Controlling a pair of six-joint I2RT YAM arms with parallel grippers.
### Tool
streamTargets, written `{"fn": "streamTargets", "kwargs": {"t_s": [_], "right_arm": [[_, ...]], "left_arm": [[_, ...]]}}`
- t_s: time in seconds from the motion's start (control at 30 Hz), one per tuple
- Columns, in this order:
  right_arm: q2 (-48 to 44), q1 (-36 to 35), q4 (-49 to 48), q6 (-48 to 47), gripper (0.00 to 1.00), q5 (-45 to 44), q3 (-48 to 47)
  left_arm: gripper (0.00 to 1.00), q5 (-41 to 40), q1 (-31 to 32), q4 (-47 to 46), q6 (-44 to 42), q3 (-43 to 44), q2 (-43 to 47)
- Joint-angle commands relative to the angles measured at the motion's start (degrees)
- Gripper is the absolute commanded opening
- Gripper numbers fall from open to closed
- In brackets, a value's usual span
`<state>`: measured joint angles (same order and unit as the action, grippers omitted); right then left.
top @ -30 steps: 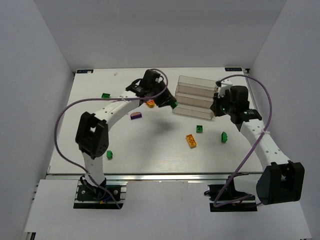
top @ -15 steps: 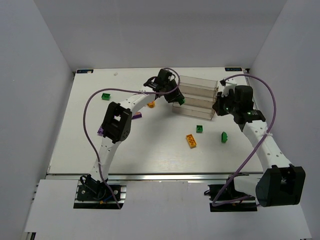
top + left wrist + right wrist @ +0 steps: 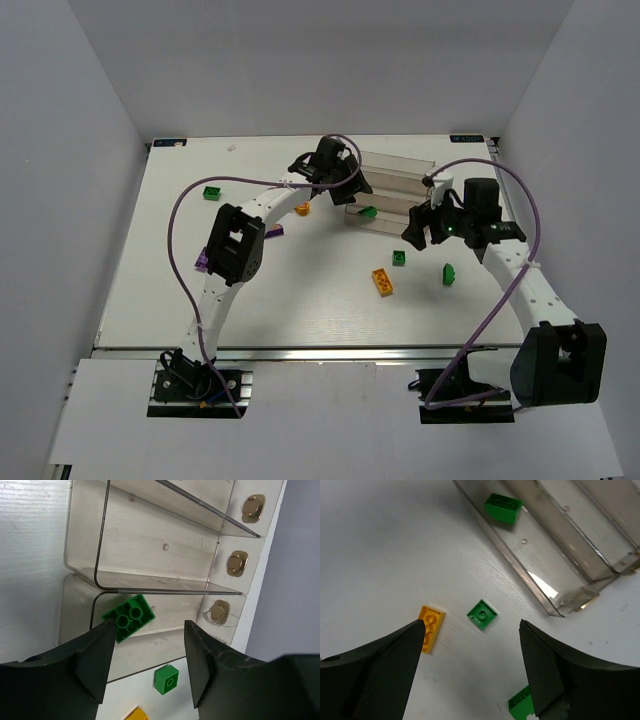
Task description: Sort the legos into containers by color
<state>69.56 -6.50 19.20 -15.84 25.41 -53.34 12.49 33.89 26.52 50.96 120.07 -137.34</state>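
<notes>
The clear stepped containers (image 3: 395, 182) stand at the back middle. A green lego (image 3: 367, 212) lies loose in the lowest trough, also seen in the left wrist view (image 3: 129, 617) and in the right wrist view (image 3: 503, 507). My left gripper (image 3: 354, 196) hangs open over that trough's left end (image 3: 148, 660), holding nothing. My right gripper (image 3: 418, 232) is open and empty above the table (image 3: 470, 665), over a small green lego (image 3: 482, 614) and beside an orange lego (image 3: 431, 627). Another green lego (image 3: 521, 706) lies nearer.
On the table lie a green lego (image 3: 399, 258), a green lego (image 3: 449, 273), an orange lego (image 3: 382, 282), an orange lego (image 3: 302, 208), a purple lego (image 3: 272, 231) and a green lego (image 3: 211, 192). A purple lego (image 3: 203, 262) peeks from behind the left arm.
My left gripper opened and the green lego it carried now lies in the lowest trough. My right gripper opened wide and swung from the containers' right end down toward the table.
</notes>
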Motion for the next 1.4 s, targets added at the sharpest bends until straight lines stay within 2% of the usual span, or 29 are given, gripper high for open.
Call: {"fn": "streamTargets", "kwargs": {"t_s": [0.0, 0.07, 0.13, 0.17, 0.23, 0.27, 0.3, 0.33, 0.4, 0.43, 0.47, 0.53, 0.73, 0.83, 1.13, 1.37], "right_arm": [[2.59, -0.44, 3.99, -10.95, 0.82, 12.09, 0.17], [3.47, -0.61, 4.87, -17.95, 0.81, 15.01, 0.43], [5.14, -0.79, 6.37, -22.99, 0.76, 17.04, 0.78], [5.93, -1.49, 6.64, -25.27, 0.7, 16.87, 0.7], [8.48, -1.84, 6.55, -27.23, 0.63, 14.33, 0.08], [10.23, -2.2, 6.81, -27.93, 0.6, 13.45, -0.53], [11.11, -2.72, 7.08, -28.54, 0.6, 11.7, -1.49], [11.91, -2.9, 7.51, -28.9, 0.6, 11.16, -2.11], [14.02, -3.68, 8.83, -32.13, 0.7, 10.72, -3.25], [14.72, -4.04, 10.31, -33.81, 0.74, 10.54, -4.04], [15.95, -4.04, 10.76, -35.56, 0.78, 10.02, -4.14], [17.36, -4.57, 11.9, -41.19, 0.82, 9.49, -4.31], [21.75, -4.66, 13.85, -51.3, 0.83, 8.43, -6.07], [24.82, -4.48, 13.85, -53.85, 0.83, 7.2, -6.68], [31.5, -4.66, 11.82, -52.28, 0.82, 3.42, -10.64], [35.03, -5.45, 13.58, -52.45, 0.67, 3.59, -12.75]], "left_arm": [[0.66, 0.43, 0.21, -1.65, -1.04, 2.01, 5.76], [0.63, 0.08, 0.21, -1.21, -2.26, 2.01, 8.22], [0.51, -0.98, -0.4, -1.3, -3.75, 0.35, 11.02], [0.43, -0.89, -0.4, -1.65, -5.5, -1.14, 15.04], [0.28, -1.06, -1.02, -3.92, -7.44, -9.21, 20.33], [0.26, -1.5, -1.54, -4.89, -9.54, -12.72, 26.62], [0.26, -2.03, -1.55, -5.95, -10.43, -20.24, 30.08], [0.32, -2.9, -1.55, -8.13, -11.4, -23.97, 33.33], [0.51, -3.61, -1.55, -9.73, -12.99, -31.44, 43.32], [0.72, -5.01, -1.55, -10.17, -12.99, -38.35, 46.43], [0.77, -5.8, -1.55, -10.0, -12.47, -41.55, 52.55], [0.83, -8.08, -1.55, -8.52, -11.33, -50.23, 57.95], [0.84, -15.47, -2.07, -0.17, -6.41, -65.29, 75.88], [0.85, -18.99, -2.07, 4.4, -4.04, -68.99, 82.57], [0.86, -27.43, -2.07, 17.41, 0.8, -71.99, 94.61], [0.86, -32.7, -2.07, 25.76, 5.28, -72.87, 98.4]]}}
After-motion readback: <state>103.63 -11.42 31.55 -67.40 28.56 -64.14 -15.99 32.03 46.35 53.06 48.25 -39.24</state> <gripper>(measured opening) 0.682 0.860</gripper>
